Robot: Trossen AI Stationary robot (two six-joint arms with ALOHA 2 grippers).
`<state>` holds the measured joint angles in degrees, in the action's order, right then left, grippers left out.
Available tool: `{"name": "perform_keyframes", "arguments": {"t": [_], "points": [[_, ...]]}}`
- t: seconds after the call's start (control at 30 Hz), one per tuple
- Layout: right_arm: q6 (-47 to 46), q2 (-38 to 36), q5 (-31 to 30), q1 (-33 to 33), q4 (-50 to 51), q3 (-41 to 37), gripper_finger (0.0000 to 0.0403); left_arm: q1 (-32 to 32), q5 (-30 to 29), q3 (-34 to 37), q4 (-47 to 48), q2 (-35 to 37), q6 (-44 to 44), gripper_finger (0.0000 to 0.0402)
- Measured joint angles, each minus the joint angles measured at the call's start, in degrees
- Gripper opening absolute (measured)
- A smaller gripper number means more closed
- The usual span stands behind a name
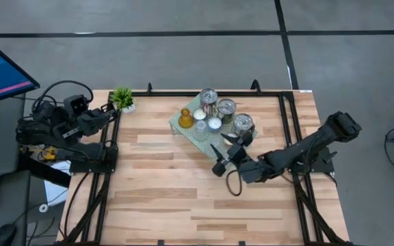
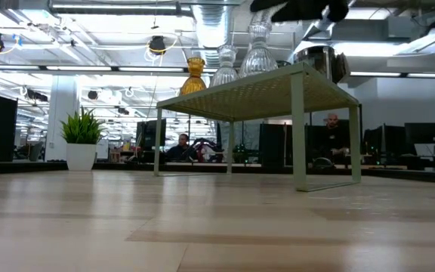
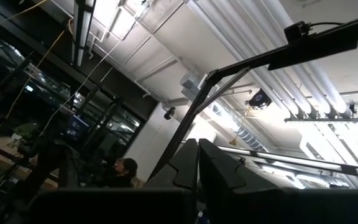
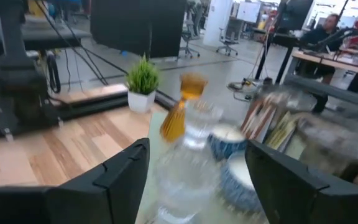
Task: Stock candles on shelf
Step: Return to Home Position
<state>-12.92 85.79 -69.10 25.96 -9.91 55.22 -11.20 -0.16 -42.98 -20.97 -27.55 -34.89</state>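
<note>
Candles are blurred in the right wrist view, and the tins are hardly made out. The right arm is cut off at the low view's top. Candles (image 1: 226,107) are seen clustered on the shelf (image 2: 263,94). The right gripper (image 1: 217,158) is held just beside the shelf, jaws wide and empty. The left gripper (image 1: 107,113) is folded at the table's left edge, jaws closed. The tabletop (image 1: 163,184) lies bare elsewhere.

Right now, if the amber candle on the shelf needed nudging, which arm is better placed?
Probably right: its open gripper hangs by the shelf, facing the amber candle; the left arm sits folded far off.
</note>
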Motion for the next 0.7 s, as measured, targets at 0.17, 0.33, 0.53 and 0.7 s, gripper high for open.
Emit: {"name": "perform_keyframes", "arguments": {"t": [0.17, 0.33, 0.53, 0.7], "points": [[5.4, -6.5, 0.0, 1.1, 0.0, 0.0, 0.0255, 0.0, -1.2, 0.0, 0.1, 0.0, 0.0, 0.0014], [12.5, -15.6, 1.1, 2.9, -0.2, 0.0, 0.0255, 0.0, -6.1, 0.0, 3.1, 1.0, 2.7, 0.0004], [22.8, -31.3, 28.0, 1.7, 0.2, 0.0, 0.0243, 0.0, -16.3, 0.0, 18.1, 5.9, 6.0, 0.0003], [19.3, -45.0, 52.4, -7.1, 6.8, 0.0, 0.0201, 0.0, -13.9, 0.0, 20.1, 10.6, 7.4, 0.0003]]}}
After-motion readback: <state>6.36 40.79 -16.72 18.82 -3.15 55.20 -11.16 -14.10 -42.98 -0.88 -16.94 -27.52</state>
